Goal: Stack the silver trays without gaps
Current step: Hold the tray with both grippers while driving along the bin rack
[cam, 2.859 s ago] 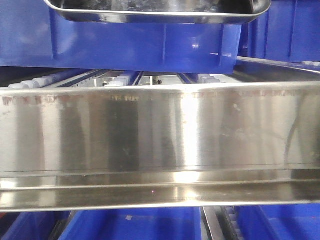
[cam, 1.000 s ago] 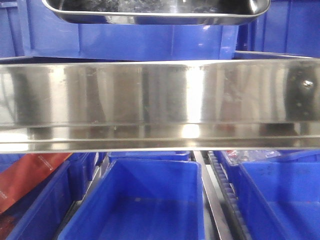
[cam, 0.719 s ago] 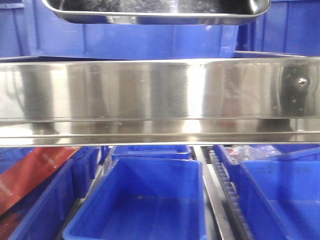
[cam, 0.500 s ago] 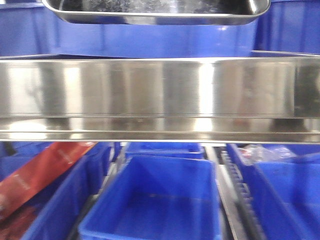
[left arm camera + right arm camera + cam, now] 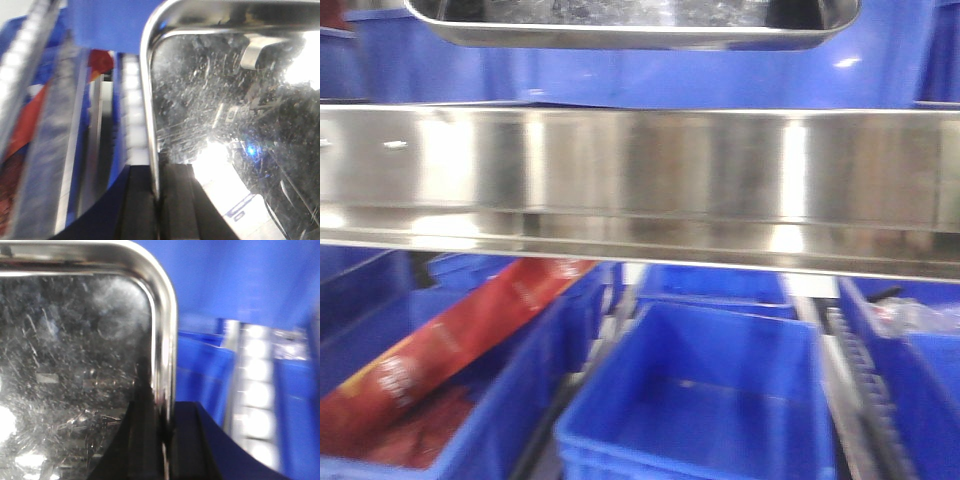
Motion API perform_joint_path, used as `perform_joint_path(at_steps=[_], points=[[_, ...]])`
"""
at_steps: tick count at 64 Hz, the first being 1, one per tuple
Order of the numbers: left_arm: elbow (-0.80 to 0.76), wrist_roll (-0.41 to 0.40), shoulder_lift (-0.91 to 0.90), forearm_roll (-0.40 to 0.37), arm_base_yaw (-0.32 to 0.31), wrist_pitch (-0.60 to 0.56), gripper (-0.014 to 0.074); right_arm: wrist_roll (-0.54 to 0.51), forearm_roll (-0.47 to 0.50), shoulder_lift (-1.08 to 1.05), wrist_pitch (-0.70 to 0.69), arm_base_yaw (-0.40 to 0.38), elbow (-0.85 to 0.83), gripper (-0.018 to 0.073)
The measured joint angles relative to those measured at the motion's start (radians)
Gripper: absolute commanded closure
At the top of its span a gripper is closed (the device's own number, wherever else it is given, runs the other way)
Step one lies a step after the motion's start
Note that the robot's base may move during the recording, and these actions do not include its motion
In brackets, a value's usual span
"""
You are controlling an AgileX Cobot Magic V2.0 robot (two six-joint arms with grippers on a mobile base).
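One silver tray (image 5: 630, 28) hangs at the top of the front view, in front of a blue bin; only its lower side and rim show. In the left wrist view my left gripper (image 5: 159, 200) is shut on the left rim of the silver tray (image 5: 225, 110), one black finger on each side of the wall. In the right wrist view my right gripper (image 5: 167, 440) is shut on the right rim of the same silver tray (image 5: 75, 340). The tray's scratched bottom is bare. No other tray shows.
A long flat steel shelf rail (image 5: 640, 185) crosses the front view just below the tray. Under it stand blue bins (image 5: 705, 400); the left one (image 5: 520, 400) holds a red packet (image 5: 440, 350). White roller tracks (image 5: 135, 100) (image 5: 257, 390) run beside the tray.
The steel rail has risen in the front view, and the lower bins have come into sight and slid right, baring the red packet. The tray keeps its place at the top of the frame.
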Motion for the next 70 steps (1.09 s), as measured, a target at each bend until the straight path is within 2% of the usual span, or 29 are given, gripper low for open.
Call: perform_joint_path(at_steps=[70], points=[[0.000,0.000,0.000,0.000,0.000,0.000,0.0615,0.000,0.000,0.000,0.000,0.000,0.000,0.0636]])
